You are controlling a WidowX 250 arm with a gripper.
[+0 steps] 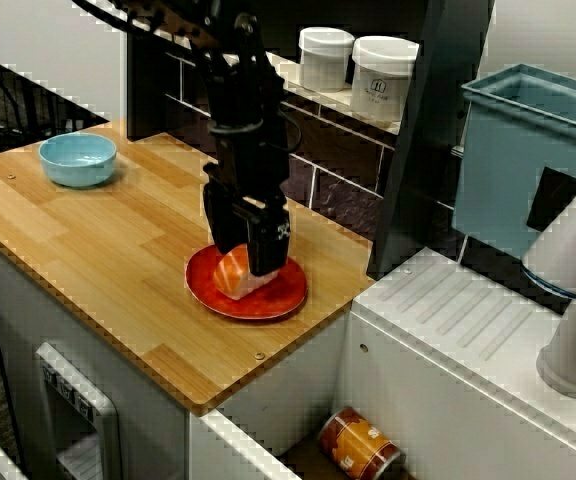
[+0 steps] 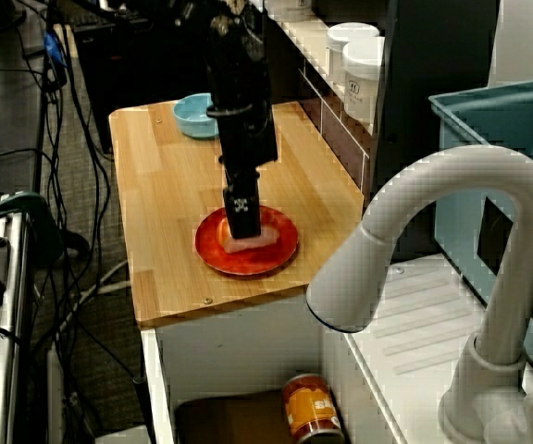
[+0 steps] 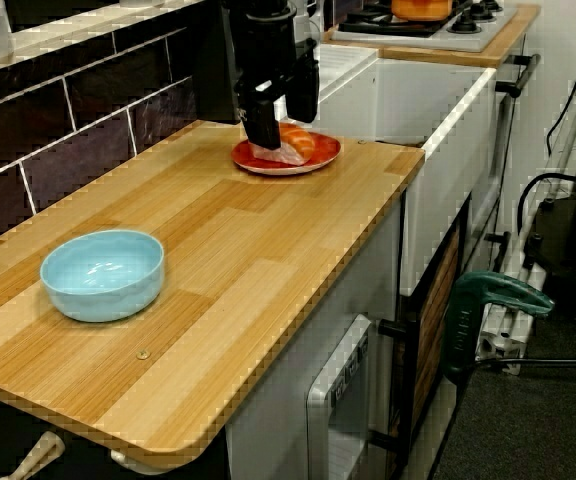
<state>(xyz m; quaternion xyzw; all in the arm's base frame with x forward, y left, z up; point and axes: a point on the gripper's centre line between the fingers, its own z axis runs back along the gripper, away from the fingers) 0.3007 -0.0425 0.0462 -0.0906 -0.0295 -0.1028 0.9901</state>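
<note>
While a blue bowl (image 3: pixel 102 273) is sitting nearest in the view from the side, the hand (image 1: pixel 243 262) is straddling an orange-topped food piece (image 1: pixel 234 278) lying on a red plate (image 1: pixel 280 298) farther along the desk (image 3: pixel 228 260). Whether its fully parted fingers are squeezing is unclear. This is looking like a grasping step, with any lift calling for a level pull. The front view is showing the jars (image 1: pixel 383 75) behind.

sushi (image 1: pixel 232 272) — half hidden behind fingers (image 1: pixel 268 250) | grip unclear | can (image 1: pixel 358 445) — label too small
</note>
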